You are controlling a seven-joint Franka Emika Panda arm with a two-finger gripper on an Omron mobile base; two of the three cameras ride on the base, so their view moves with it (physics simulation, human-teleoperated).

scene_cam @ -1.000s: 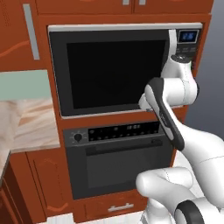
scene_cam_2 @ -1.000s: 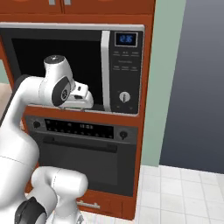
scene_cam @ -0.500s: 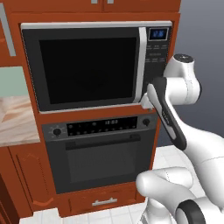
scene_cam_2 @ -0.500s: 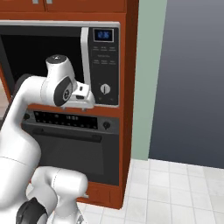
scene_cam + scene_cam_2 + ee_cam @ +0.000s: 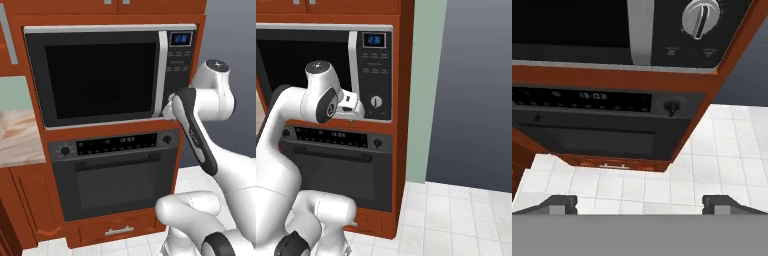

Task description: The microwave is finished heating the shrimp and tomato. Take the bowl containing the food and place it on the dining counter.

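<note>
Still, from the left base view I see the microwave (image 5: 107, 75) shut, so the bowl is presumably behind its dark door, unseen. Its handle (image 5: 161, 75), a stiff metal bar, runs upright beside the button panel; I'd grip it mid-length. In the right base view the arm's wrist hangs just in front of that handle (image 5: 354, 70). In the hand view my claw (image 5: 640, 204) is spread wide, empty, with the oven (image 5: 592, 125) below.
</note>
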